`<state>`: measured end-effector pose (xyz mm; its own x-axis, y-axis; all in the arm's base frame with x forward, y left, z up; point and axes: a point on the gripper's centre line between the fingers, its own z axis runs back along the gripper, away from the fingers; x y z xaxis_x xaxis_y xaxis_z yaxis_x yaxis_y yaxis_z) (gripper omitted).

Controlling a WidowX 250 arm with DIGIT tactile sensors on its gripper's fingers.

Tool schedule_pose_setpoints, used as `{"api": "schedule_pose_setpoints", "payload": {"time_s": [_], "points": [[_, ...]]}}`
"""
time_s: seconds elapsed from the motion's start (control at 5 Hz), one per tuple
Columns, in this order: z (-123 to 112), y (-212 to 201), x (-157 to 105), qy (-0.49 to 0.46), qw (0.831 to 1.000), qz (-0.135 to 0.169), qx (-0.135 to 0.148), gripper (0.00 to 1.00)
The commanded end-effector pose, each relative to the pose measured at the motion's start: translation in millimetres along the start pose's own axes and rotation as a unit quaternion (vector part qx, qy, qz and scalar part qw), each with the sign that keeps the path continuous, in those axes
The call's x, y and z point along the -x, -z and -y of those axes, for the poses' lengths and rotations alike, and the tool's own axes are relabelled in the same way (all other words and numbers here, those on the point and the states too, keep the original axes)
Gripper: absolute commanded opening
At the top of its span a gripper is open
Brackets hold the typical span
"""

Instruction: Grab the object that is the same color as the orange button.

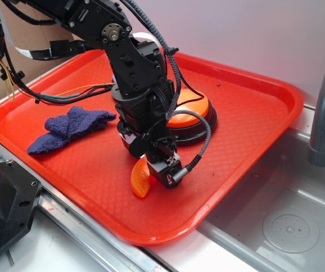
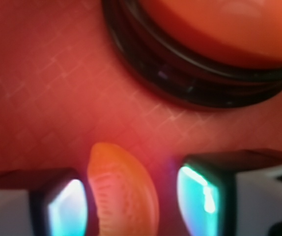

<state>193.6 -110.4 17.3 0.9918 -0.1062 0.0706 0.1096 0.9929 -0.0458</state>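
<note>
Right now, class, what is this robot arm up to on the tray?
The gripper is lowered onto the red tray, its open fingers straddling the small orange slice toy, which lies just in front of the orange button. The jaws have not closed on the slice. A purple-blue knitted cloth lies off to one side.
</note>
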Motion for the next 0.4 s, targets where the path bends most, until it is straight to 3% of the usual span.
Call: {"api": "schedule_pose_setpoints", "payload": {"time_s": [0.0,0.2], "points": [[2.8,-2.8,0.8,-0.003,1.0,0.007,0.002,0.0],[2.3,-3.6,0.7,-0.003,1.0,0.003,-0.003,0.0]]}}
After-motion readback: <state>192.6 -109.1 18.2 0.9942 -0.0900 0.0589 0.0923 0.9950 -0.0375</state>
